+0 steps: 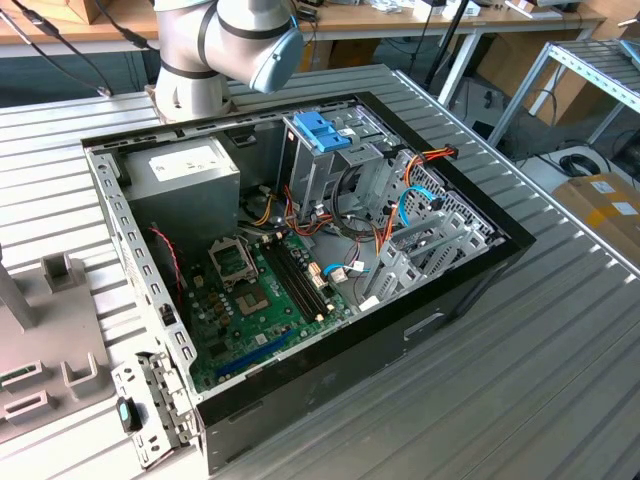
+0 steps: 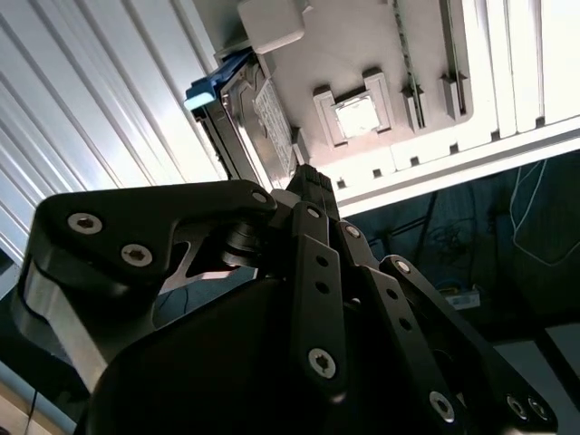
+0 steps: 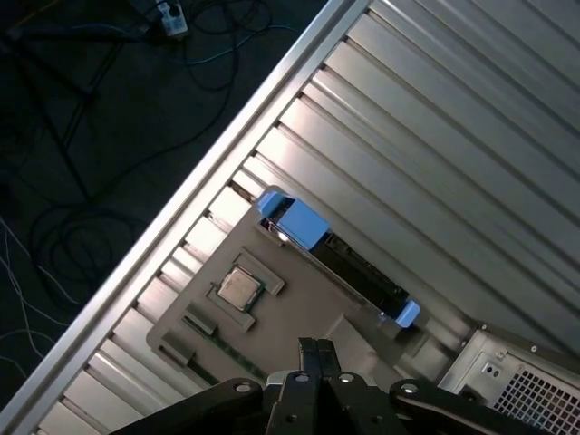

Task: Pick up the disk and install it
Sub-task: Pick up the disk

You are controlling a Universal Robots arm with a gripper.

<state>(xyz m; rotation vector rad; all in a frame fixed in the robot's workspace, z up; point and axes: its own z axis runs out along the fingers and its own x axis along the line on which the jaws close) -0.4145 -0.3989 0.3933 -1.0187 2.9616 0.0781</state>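
- gripper [image 3: 315, 345] clenched, tips pressed together with nothing between them; it hangs over the fixture plate [image 3: 299, 313], close to the disk [image 3: 349, 267] but apart from it
- disk stands on its long edge in a slot of that plate, blue carrier showing at both ends; it is outside the computer case [image 1: 350, 385], on the plate near the case on the ridged table [image 3: 453, 136]
- step, as I read it: approach for the pick; disk not yet grasped, nothing installed
- my judgement of what the pick calls for: gripper opened past the disk's thickness, lined up across its thin upper edge, clear of the blue ends
- square chip [image 3: 237, 288] sits in a holder on the same plate, near the disk, not touching it
- inside the case: drive cage [image 1: 322, 150] with a blue handle, beside the power supply box [image 1: 185, 185]
- writing: white label [image 2: 272, 113] on the disk's face, another on the power supply box; print on both too small to read
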